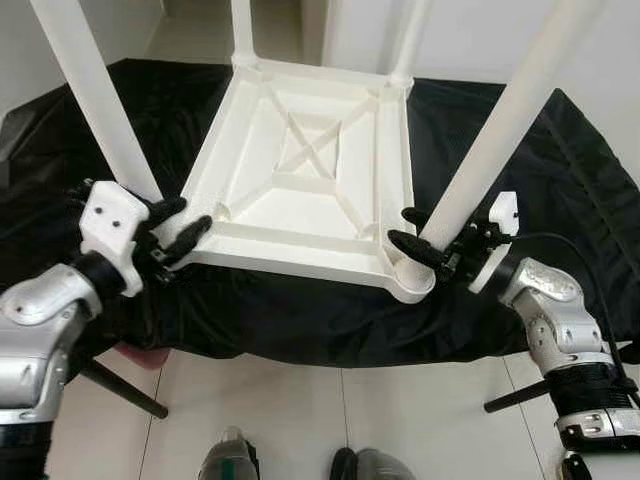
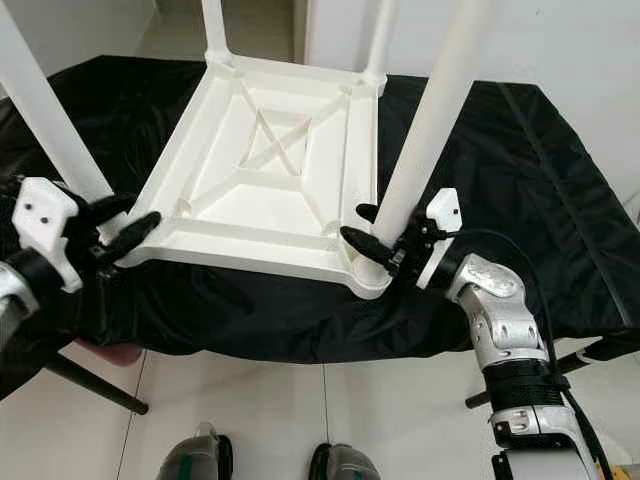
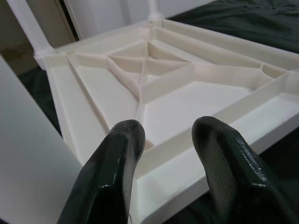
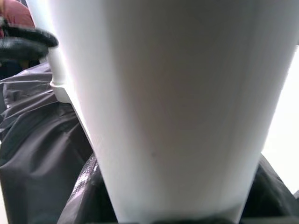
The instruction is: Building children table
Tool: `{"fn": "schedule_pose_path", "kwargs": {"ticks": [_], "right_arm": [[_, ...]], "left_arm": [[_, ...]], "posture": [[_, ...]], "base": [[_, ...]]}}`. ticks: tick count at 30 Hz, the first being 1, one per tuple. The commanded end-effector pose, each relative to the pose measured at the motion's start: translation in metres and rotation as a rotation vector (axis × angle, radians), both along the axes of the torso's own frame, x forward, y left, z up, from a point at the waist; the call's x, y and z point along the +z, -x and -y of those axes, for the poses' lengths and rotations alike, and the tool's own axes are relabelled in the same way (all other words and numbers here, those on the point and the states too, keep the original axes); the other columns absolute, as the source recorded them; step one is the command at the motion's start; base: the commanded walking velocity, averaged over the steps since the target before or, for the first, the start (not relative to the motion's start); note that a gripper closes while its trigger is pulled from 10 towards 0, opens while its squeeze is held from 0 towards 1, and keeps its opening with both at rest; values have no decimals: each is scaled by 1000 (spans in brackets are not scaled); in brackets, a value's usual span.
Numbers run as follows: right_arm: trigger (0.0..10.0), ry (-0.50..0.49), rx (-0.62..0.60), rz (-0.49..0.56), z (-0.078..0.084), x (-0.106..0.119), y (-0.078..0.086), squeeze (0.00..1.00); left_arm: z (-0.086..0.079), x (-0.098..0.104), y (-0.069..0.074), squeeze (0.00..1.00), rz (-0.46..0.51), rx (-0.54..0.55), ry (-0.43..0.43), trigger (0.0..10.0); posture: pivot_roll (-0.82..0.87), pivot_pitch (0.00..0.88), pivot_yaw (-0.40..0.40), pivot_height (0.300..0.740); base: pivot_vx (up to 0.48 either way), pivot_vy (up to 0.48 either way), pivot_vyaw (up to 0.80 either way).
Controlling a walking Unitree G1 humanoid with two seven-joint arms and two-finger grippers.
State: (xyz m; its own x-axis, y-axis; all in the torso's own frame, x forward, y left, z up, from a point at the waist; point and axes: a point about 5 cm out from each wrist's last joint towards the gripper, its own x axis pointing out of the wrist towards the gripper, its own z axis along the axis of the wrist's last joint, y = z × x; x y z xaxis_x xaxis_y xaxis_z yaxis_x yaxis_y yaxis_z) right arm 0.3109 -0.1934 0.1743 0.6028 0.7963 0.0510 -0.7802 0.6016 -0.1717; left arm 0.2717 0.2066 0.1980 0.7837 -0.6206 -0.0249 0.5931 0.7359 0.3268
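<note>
A white plastic children's table lies upside down on a black cloth, with its legs pointing up. My right gripper is at the near right corner, its two fingers closed around the base of the near right leg. That leg looms very close in the right wrist view. My left gripper is open at the near left corner, beside the near left leg. Its fingers stand apart over the table's ribbed underside.
Two far legs rise at the back corners. The cloth-covered surface ends just before me, over a pale tiled floor. A dark stand leg slants out at lower left and a pinkish object shows under the cloth edge.
</note>
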Motion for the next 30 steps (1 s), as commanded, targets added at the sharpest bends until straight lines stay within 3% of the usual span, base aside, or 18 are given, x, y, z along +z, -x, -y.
{"fn": "schedule_pose_path", "kwargs": {"ticks": [1,7,15,29,30], "right_arm": [[10000,106,-68,-113,17,-23,3,0],[10000,117,-87,-124,21,-26,-1,0],[10000,106,-147,-137,27,-26,-10,0],[10000,108,-212,-165,44,-35,-4,0],[10000,112,-206,-168,44,-37,-2,1000]], "left_arm": [[-3,0,-6,0,30,116,17,10000],[6,-2,-23,0,23,133,84,10000],[23,3,-42,0,58,146,104,10000],[29,4,-51,0,39,165,129,10000],[28,3,-52,0,37,171,126,10000]], "posture": [[105,136,-53,740],[72,145,-66,740],[64,163,-73,740],[71,177,-44,740],[72,177,-39,740]], "base": [[0,0,0],[0,0,0],[0,0,0],[0,0,0],[0,0,0]]}}
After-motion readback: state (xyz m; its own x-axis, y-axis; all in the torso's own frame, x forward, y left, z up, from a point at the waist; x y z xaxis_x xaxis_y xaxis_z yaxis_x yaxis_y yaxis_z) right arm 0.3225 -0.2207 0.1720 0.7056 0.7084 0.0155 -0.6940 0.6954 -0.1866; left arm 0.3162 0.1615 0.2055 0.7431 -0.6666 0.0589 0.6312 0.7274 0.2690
